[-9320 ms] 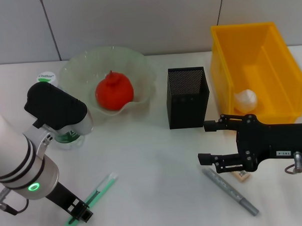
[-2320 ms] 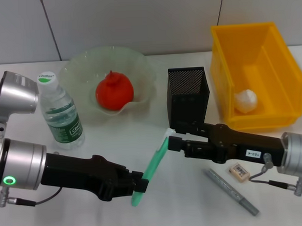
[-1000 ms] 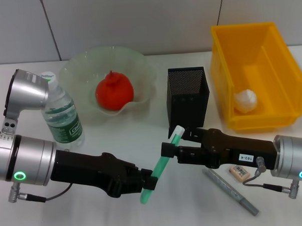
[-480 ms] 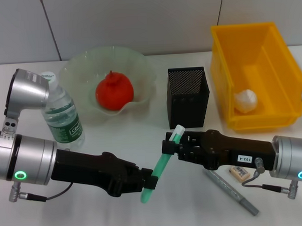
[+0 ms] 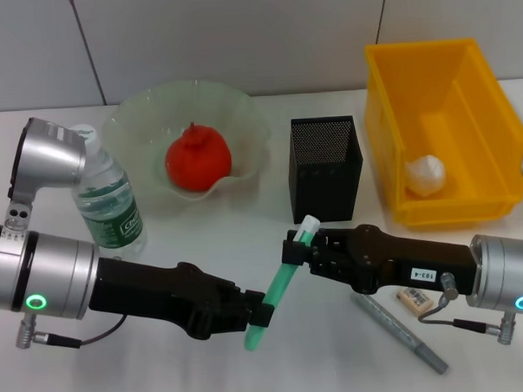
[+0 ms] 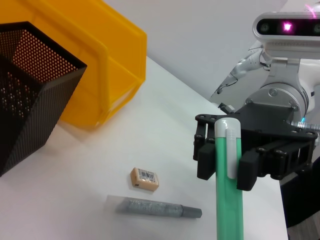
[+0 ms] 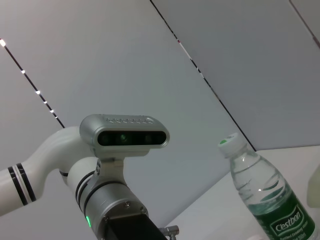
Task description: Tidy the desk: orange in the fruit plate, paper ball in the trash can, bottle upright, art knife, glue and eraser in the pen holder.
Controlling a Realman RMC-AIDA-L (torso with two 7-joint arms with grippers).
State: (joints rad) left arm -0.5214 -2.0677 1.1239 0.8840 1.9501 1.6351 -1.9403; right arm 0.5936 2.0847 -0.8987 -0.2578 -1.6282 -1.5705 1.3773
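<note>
- Handing the green art knife [image 5: 281, 284] across mid-air, above the desk [image 5: 208, 372] just in front of the pen holder [image 5: 324, 168].
- My left gripper [image 5: 256, 315] is clamped on the knife's lower end; the knife tilts, white-capped top leaning toward the holder.
- My right gripper [image 5: 292, 250] has its fingers either side of the upper end, pressed on it in the left wrist view, so both arms look to be holding it.
- Key relation: the holder sits directly beyond the knife's top end and the right gripper is nearer, so I judge the right arm should carry it in.
- The long axis needs swinging to near vertical, tip down, before it drops through the holder's opening.
- I'd release the left first; a tug with both clamped could twist the knife.
- Eraser [image 5: 415, 298] and grey glue stick [image 5: 399, 332] lie on the desk beside the right arm, not yet put away.
- Orange [image 5: 197, 160] in the fruit plate [image 5: 132, 115], paper ball [image 5: 425, 172] in the yellow trash can [image 5: 387, 86], bottle [image 5: 107, 203] upright: done.
</note>
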